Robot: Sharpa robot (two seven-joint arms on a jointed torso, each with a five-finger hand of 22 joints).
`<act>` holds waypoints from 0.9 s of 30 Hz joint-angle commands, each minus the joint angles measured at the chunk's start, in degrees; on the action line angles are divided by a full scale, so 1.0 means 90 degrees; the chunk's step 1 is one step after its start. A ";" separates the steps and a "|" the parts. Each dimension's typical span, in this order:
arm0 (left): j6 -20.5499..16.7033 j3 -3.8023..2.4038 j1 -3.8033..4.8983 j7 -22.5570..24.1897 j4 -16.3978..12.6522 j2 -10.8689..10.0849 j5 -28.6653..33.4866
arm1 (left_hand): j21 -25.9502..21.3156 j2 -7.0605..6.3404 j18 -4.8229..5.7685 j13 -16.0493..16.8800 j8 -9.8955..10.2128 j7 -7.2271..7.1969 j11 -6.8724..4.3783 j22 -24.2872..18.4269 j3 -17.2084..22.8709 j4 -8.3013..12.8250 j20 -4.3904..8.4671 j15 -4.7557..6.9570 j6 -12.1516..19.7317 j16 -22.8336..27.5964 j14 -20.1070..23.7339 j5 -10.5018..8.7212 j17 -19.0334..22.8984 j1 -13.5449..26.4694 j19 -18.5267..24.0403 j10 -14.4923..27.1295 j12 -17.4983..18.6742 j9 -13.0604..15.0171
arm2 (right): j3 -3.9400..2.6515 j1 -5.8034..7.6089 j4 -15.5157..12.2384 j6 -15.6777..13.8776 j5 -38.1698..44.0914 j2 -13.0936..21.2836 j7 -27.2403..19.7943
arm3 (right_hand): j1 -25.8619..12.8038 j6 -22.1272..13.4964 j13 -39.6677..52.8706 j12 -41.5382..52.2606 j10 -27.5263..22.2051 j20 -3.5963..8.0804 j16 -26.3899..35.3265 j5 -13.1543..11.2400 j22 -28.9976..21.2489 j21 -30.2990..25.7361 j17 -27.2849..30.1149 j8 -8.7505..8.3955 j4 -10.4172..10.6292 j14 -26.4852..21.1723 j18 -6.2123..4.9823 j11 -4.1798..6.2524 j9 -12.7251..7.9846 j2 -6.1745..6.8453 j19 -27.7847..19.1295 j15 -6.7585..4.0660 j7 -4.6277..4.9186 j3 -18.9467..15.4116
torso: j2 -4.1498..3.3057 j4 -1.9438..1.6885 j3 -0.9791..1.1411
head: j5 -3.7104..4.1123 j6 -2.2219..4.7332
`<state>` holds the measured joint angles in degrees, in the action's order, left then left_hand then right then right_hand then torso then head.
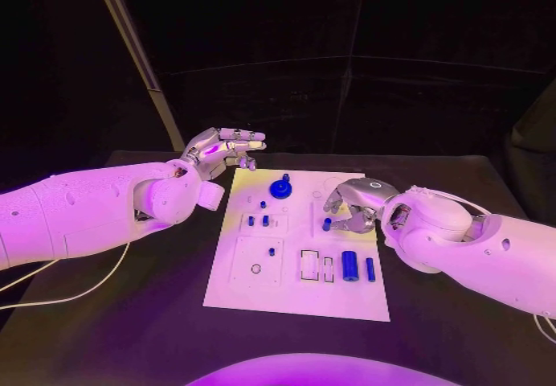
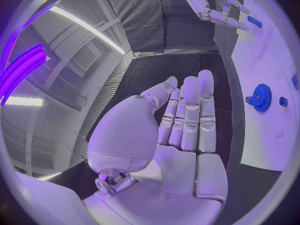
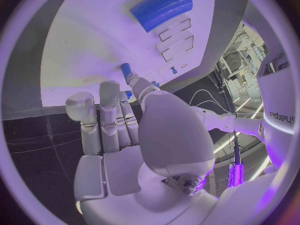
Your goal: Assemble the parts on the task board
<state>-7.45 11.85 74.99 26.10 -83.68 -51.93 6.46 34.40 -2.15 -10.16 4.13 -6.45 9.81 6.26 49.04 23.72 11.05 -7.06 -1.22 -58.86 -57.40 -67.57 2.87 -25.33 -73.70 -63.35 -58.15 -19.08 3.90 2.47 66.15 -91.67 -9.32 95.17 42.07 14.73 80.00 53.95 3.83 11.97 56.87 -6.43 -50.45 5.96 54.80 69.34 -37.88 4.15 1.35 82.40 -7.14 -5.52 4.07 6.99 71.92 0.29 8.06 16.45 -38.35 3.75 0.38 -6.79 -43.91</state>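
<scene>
A: What is the left hand (image 1: 220,149) doing?
B: It floats over the tabletop (image 1: 139,297) by the far left corner of the task board (image 1: 348,301). Its fingers are stretched out and it holds nothing.
A: And the board?
B: A blue gear (image 1: 280,189) stands near its far edge. A blue cylinder (image 1: 350,266) lies lower down.
A: And the right hand (image 1: 351,211)?
B: It hangs over the board and reaches for a small blue peg (image 3: 125,72) with its fingertips still apart.
</scene>
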 commanded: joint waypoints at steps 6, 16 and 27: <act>0.0102 -0.0005 0.0011 0.0008 0.0006 0.0010 0.0020 | -0.0043 0.0001 -0.0034 -0.0010 -0.0021 -0.0006 -0.0014 -0.0007 -0.0047 0.0006 -0.0002 -0.0009 0.0022 0.0036 0.0028 0.0007 0.0007 0.0048 0.0054 0.0049 -0.0043 -0.0004 | 0.0002 0.0011 0.0107 0.0576 0.0009 -0.0162 -0.0109 | 0.0073 0.0182 -0.0033 0.0052 0.0390 0.0051 -0.0335 0.0047 0.0371 0.0266 -0.0321 0.0002 -0.0006 0.0132 0.0079 0.0070 -0.0003 -0.0077 0.0254 -0.0055 0.0005 0.0206 | 0.0006 0.0009 0.0000 | -0.0009 -0.0028; 0.0109 -0.0005 0.0010 0.0000 0.0015 0.0016 0.0020 | -0.0043 0.0001 -0.0034 -0.0010 -0.0021 -0.0006 -0.0014 -0.0007 -0.0047 0.0006 -0.0002 -0.0009 0.0022 0.0036 0.0028 0.0007 0.0007 0.0048 0.0054 0.0049 -0.0043 -0.0004 | 0.0005 0.0007 0.0193 0.0434 0.0013 -0.0269 -0.0187 | 0.0115 0.0625 -0.0023 -0.0071 0.0919 0.0110 -0.0906 0.0009 0.0940 0.0646 -0.0912 0.0095 -0.0031 0.0258 0.0183 0.0137 0.0029 -0.0209 0.0532 -0.0114 -0.0009 0.0666 | 0.0005 0.0007 0.0003 | -0.0021 -0.0050; 0.0118 -0.0005 0.0010 -0.0020 0.0016 0.0009 0.0020 | -0.0043 0.0001 -0.0034 -0.0010 -0.0021 -0.0006 -0.0014 -0.0007 -0.0047 0.0006 -0.0002 -0.0009 0.0022 0.0036 0.0028 0.0007 0.0007 0.0048 0.0054 0.0049 -0.0043 -0.0004 | 0.0005 0.0004 0.0159 -0.0123 0.0215 -0.0235 -0.0065 | 0.0181 0.1073 0.0007 -0.0155 0.1407 0.0166 -0.1309 -0.0281 0.1315 0.0909 -0.1304 0.0231 -0.0157 0.0300 0.0248 0.0215 0.0073 -0.0457 0.0696 -0.0166 -0.0029 0.1129 | 0.0010 0.0004 0.0002 | -0.0031 -0.0075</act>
<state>-7.16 11.85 74.99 25.89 -83.50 -51.86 6.47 34.40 -2.15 -10.16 4.13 -6.45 9.81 6.26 49.05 23.72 11.05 -7.06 -1.22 -58.86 -57.40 -67.57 2.87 -25.34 -73.70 -63.35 -58.15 -19.07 3.90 2.57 66.07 -90.01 -7.38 95.86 39.94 13.87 81.42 63.25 3.91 10.79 69.21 -4.84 -62.00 3.64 66.57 77.33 -49.54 6.02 -0.04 83.96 -5.29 -3.58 4.48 3.85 77.79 -0.83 7.77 26.28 -38.30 3.82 0.42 -7.06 -44.52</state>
